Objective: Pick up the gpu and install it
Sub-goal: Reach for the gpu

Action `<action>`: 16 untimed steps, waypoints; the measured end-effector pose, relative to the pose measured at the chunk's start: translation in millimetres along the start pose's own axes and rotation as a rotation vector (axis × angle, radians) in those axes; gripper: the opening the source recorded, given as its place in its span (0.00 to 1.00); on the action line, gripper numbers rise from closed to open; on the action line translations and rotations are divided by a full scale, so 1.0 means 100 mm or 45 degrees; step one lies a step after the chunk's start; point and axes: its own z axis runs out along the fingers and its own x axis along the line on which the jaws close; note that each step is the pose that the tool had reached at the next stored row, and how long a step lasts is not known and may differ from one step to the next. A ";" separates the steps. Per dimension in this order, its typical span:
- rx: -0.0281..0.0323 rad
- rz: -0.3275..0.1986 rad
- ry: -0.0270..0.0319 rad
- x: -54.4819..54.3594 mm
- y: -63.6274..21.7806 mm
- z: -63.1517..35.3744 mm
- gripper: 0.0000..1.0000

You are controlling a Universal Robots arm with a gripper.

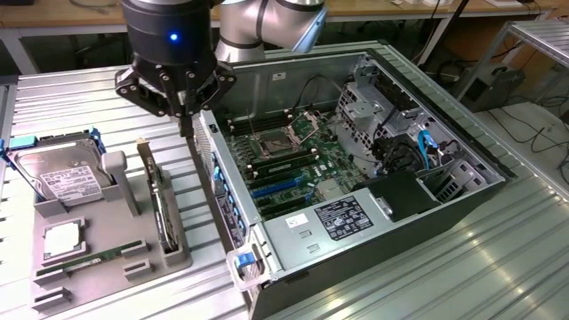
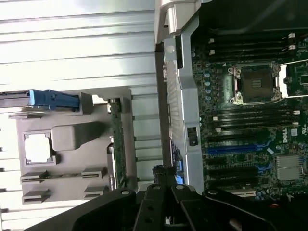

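The gpu (image 1: 161, 203) stands on its long edge in a slot of the grey holder (image 1: 120, 193), at the exterior view's left. In the wrist view the gpu (image 2: 117, 144) shows as a thin green-edged strip along the holder's side. My gripper (image 1: 186, 127) hangs above the gap between the holder and the open computer case (image 1: 294, 80), over the case's rear wall. Its fingers (image 2: 155, 192) look pressed together with nothing between them. It is above and to the right of the gpu, not touching it. The blue expansion slots (image 1: 276, 189) on the motherboard lie bare.
The holder also carries a hard drive (image 1: 58, 175) in a blue frame, a processor chip (image 1: 62, 239) and a green memory stick (image 1: 84, 262). The case's metal rear wall (image 2: 180, 110) rises between holder and motherboard. Drive cages and cables (image 1: 418, 150) crowd the case's far side.
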 end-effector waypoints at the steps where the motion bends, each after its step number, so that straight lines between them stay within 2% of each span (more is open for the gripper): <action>1: 0.0001 0.000 0.0000 0.05 -0.008 0.014 0.11; 10: 0.0005 0.000 0.0001 0.44 -0.090 0.142 0.11; 14: 0.0003 0.000 0.0000 0.54 -0.162 0.199 0.11; 16: 0.0008 0.000 0.0001 0.54 -0.166 0.202 0.11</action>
